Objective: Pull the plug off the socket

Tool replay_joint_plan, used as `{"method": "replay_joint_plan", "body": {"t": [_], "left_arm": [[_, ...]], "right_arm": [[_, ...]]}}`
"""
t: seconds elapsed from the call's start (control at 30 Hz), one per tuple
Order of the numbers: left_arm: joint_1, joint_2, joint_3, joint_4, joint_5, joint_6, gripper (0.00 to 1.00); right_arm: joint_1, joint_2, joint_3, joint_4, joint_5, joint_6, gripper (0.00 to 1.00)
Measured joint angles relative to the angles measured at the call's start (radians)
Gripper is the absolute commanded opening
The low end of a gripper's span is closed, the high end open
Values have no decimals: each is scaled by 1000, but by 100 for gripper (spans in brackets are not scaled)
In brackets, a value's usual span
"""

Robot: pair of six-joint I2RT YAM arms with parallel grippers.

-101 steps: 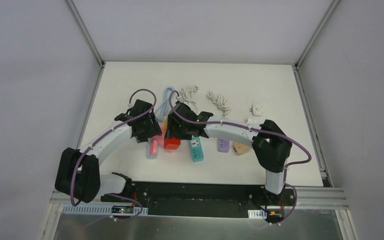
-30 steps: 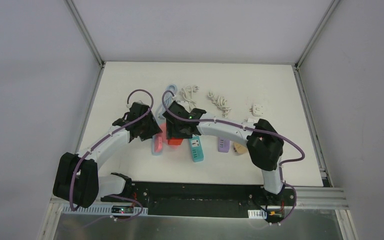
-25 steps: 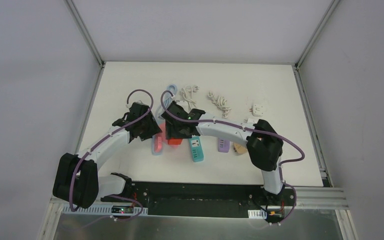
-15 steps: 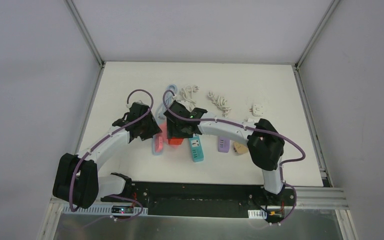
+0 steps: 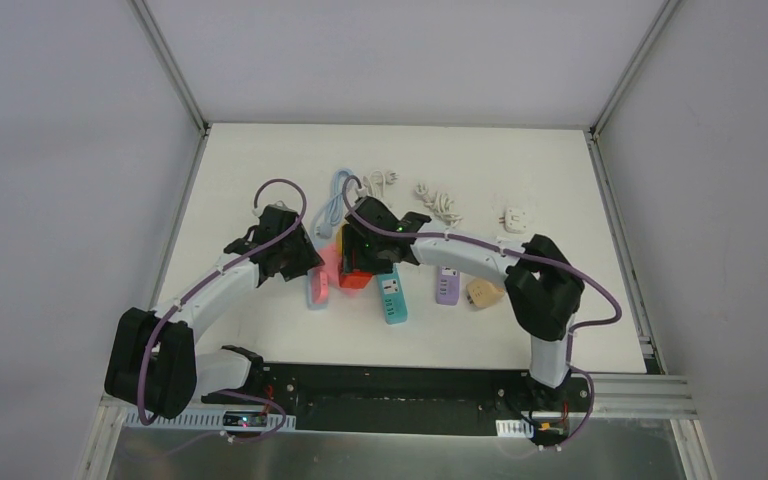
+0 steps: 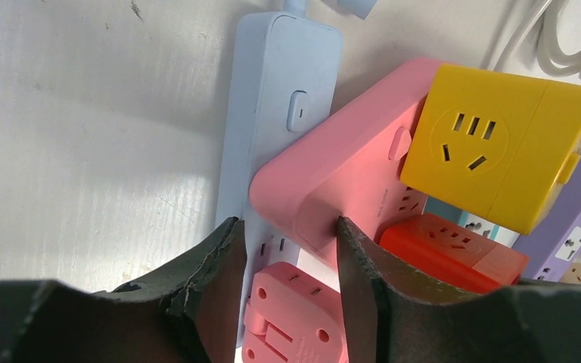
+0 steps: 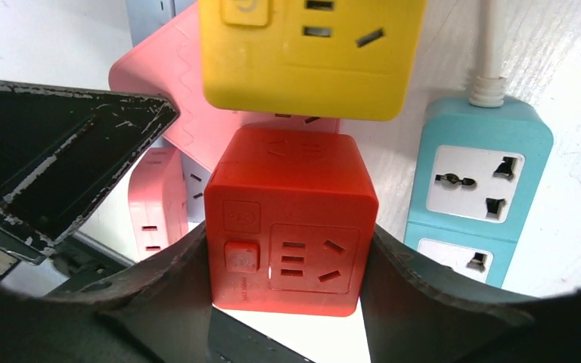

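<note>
White tabletop (image 5: 260,180) under grey walls, crowded with power strips. My right gripper (image 7: 287,243) is clamped on the red cube plug (image 7: 291,189), which appears seated on the pink strip (image 6: 340,174), just beside the yellow cube (image 6: 499,151). My left gripper (image 6: 287,265) straddles the light blue strip (image 6: 272,113) under the pink strip; whether those fingers pinch it I cannot tell. I judge I should brace the strips on the left, then draw the cube straight out along its pins, without twisting, or the pink strip may lift with it
</note>
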Motion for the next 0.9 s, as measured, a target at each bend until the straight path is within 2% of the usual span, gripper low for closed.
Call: {"method": "replay_joint_plan", "body": {"t": [0.23,0.37,0.53,0.63,0.9], "left_arm": [[1,3,-3,6,4,-6,34],[1,2,-3,5,4,-12,33],[0,3,-3,8,10,-12,33],[-1,3,-3,10,12,-12,32],[0,2,-4,6,13,-21,32]], "right_arm": [[94,130,278,-249,204,-53,0],[88,132,277,-251,188,-50,0],[32,80,155,-147,61,-45,0],[23,71,130,-123,40,-43,0],[80,103,215,-204,179,-42,0]]}}
